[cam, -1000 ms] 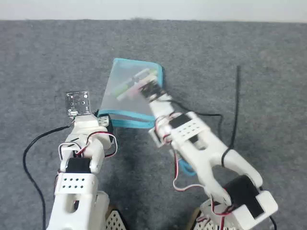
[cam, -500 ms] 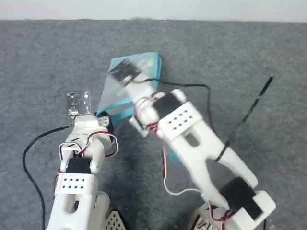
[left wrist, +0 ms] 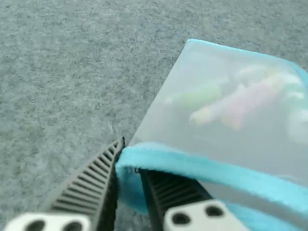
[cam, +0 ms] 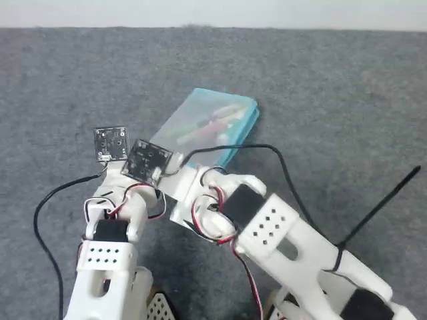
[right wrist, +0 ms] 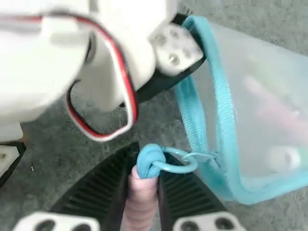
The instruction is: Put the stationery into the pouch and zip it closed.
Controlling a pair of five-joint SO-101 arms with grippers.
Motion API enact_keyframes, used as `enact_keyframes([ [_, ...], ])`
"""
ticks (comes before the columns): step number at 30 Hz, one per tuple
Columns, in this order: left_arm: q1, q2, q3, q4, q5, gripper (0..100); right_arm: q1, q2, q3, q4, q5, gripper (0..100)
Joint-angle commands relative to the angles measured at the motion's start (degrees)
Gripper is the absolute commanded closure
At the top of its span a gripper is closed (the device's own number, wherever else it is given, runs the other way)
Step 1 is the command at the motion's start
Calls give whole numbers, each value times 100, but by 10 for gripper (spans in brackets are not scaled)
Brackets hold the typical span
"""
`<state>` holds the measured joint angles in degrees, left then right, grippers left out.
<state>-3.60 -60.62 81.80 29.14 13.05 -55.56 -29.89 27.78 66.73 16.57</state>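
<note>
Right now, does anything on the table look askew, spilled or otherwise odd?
Nothing is spilled or damaged. The pouch lies diagonally on the table, with the left gripper clamped on its blue edge and the right gripper pinching the zipper pull; the stationery is inside.

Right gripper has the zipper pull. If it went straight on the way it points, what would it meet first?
Likely the left gripper, clamped on the pouch corner just ahead of it, though depth is hard to judge.

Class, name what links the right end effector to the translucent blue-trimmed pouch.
Right wrist view: a pink pull tab, blue knotted cord and blue ring run from the right end effector to the translucent blue-trimmed pouch.
</note>
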Motion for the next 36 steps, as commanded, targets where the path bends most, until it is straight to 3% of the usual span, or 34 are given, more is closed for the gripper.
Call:
enact_keyframes([
  [1, 70, -185, -251, -193, -62, 991, -13, -444, -9, -84, 114, 967],
  [7, 70, -185, -251, -185, -62, 991, 180, -585, -18, 435, 220, 653],
  [9, 70, -185, -251, -176, -62, 991, 180, -725, -18, 620, 360, 608],
  [21, 70, -185, -259, -158, -70, 991, 681, -1982, 1029, 804, 914, 617],
  [25, 70, -185, -259, -158, -70, 991, 866, -1982, 1565, 119, 967, 616],
  [36, 70, -185, -259, -149, -70, 991, 1156, -1815, 2611, -1552, 2127, 615],
])
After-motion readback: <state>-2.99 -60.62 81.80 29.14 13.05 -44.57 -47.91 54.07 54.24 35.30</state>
